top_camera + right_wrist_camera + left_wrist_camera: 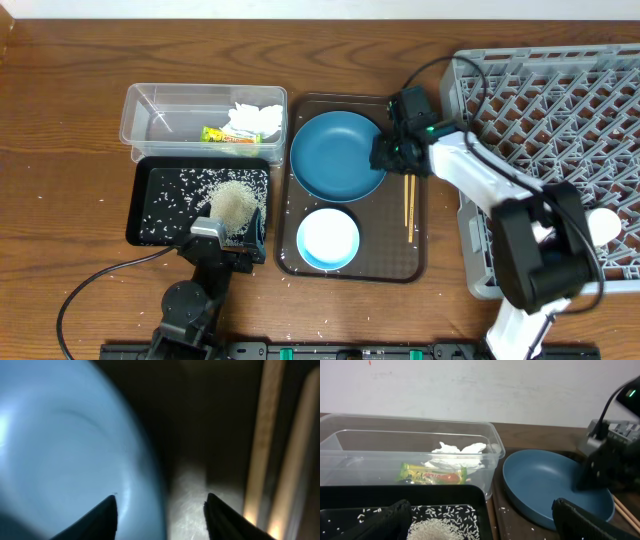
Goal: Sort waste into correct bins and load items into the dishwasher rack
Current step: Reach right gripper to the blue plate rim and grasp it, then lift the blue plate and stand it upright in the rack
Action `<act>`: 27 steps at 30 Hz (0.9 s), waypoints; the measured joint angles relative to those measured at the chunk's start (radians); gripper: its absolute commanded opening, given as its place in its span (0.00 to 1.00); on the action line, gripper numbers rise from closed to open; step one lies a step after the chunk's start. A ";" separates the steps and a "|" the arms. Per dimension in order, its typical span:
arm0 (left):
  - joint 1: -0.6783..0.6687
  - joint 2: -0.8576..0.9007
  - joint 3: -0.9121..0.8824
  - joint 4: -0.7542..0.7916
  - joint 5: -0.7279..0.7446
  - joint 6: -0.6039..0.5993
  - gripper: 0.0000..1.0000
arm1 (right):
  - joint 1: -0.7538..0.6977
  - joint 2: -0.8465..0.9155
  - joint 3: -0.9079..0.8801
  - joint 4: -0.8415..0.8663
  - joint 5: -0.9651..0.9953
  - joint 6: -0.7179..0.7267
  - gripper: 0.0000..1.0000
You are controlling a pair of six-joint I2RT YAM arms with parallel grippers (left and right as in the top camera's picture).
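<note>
The dark-blue plate [338, 155] lies at the back of the brown tray, with the pale-blue bowl [328, 240] in front of it and two chopsticks [409, 200] to the right. My right gripper [385, 155] is open and straddles the plate's right rim [65, 450]; one finger is over the plate, the other over the tray [160, 502]. My left gripper [481, 510] is open and empty over the front of the black tub [160, 205], which holds rice [235, 203]. The clear tub [160, 105] holds the wrapper [228, 137] and the tissue [255, 118]. The pink cup is out of view.
The grey rack [560, 110] fills the right side, with a small white cup [605, 222] near its front right. The brown tray [415, 250] lies between tubs and rack. Loose rice grains [320, 335] lie on the table in front of the tray.
</note>
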 measured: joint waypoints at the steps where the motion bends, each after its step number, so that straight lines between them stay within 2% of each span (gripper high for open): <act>1: 0.000 0.000 0.000 0.000 0.000 0.000 0.92 | 0.000 0.011 0.001 0.001 -0.002 0.006 0.28; 6: 0.000 0.000 0.000 0.000 0.000 0.000 0.92 | -0.008 0.003 0.002 -0.024 -0.019 0.012 0.04; 7: 0.000 0.000 0.000 0.000 0.000 0.000 0.92 | -0.013 -0.006 0.002 -0.031 -0.020 0.009 0.01; 11: 0.000 0.000 0.000 0.000 0.000 0.000 0.92 | -0.040 -0.098 -0.003 -0.064 -0.006 -0.009 0.01; 15: 0.000 0.000 0.000 0.000 0.000 0.000 0.92 | -0.062 -0.288 -0.003 -0.110 0.081 -0.047 0.01; 17: 0.000 0.000 0.000 0.000 0.000 0.000 0.92 | -0.066 -0.400 -0.003 -0.145 0.189 -0.070 0.01; 21: 0.000 0.000 0.000 0.000 0.000 0.000 0.92 | -0.066 -0.592 -0.002 -0.180 0.534 -0.143 0.01; 25: 0.000 0.000 0.000 0.000 0.000 0.000 0.92 | -0.080 -0.679 -0.002 -0.179 0.948 -0.262 0.01; 27: 0.000 0.000 0.000 0.000 0.000 0.000 0.92 | -0.095 -0.677 -0.002 -0.174 1.092 -0.296 0.01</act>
